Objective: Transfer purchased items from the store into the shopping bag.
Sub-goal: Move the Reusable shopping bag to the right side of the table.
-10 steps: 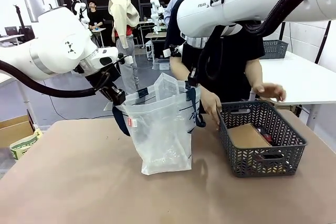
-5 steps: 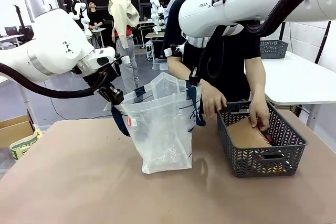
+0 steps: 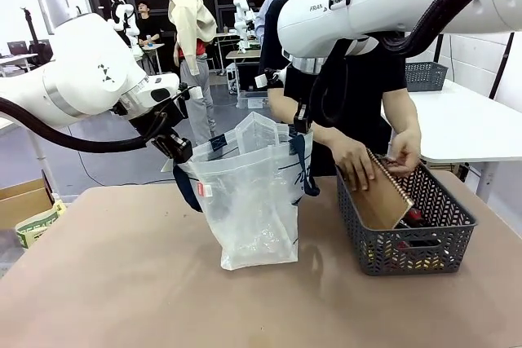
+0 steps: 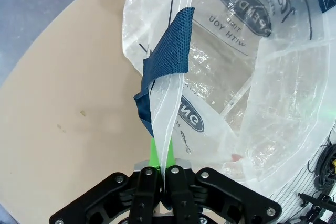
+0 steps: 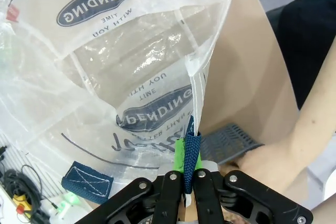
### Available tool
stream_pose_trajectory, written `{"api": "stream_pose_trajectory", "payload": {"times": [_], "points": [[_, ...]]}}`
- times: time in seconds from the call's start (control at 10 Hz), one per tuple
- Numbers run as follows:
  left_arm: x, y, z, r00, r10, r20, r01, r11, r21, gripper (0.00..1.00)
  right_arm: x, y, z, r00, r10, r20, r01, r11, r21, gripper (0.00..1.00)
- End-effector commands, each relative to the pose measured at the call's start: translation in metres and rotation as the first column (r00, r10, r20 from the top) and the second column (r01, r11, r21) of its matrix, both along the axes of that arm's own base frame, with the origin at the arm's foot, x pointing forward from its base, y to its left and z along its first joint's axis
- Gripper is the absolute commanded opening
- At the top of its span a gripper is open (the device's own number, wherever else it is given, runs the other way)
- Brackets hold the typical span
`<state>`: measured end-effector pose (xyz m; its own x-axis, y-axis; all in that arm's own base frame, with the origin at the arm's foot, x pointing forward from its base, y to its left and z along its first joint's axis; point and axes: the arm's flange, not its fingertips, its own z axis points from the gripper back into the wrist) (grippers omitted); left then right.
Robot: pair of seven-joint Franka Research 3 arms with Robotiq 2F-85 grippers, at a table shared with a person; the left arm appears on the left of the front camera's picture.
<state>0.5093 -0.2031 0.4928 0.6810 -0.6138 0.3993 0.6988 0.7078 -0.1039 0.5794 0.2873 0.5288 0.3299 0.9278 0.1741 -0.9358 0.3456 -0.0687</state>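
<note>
The clear shopping bag (image 3: 253,201) with navy straps stands upright mid-table, its mouth held wide. My left gripper (image 3: 181,152) is shut on its left rim; in the left wrist view the gripper (image 4: 163,177) pinches the plastic edge below the navy strap (image 4: 168,51). My right gripper (image 3: 298,124) is shut on the right rim, clamping the strap (image 5: 190,156) in the right wrist view. To the right stands the dark grey basket (image 3: 432,242). The person's hands (image 3: 355,160) tilt a tan-brown spiral notebook (image 3: 379,197) up out of it. Other items lie low in the basket, mostly hidden.
The brown table (image 3: 122,283) stretches bare in front of and left of the bag. A white table with a second grey basket (image 3: 426,76) stands at the back right. A cardboard box (image 3: 24,201) sits on the floor to the left.
The person's hands reached into the basket and raised the tan notebook from lying flat to standing on edge. Both arms and the bag have stayed put.
</note>
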Motion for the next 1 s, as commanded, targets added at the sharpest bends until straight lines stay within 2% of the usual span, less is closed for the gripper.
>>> {"api": "stream_pose_trajectory", "payload": {"times": [0.0,0.9], "points": [[0.0001,0.0002,-0.0001,1.0,-0.009,0.004,0.009,1.0,0.0,0.0,-0.0003,0.0005,-0.0003,1.0,0.001,-0.001,-0.001,1.0,0.002,0.0],[0.0001,0.0002,-0.0001,1.0,-0.009,0.004,0.009,1.0,0.0,0.0,-0.0003,0.0005,-0.0003,1.0,0.001,-0.001,-0.001,1.0,0.002,0.0]]}}
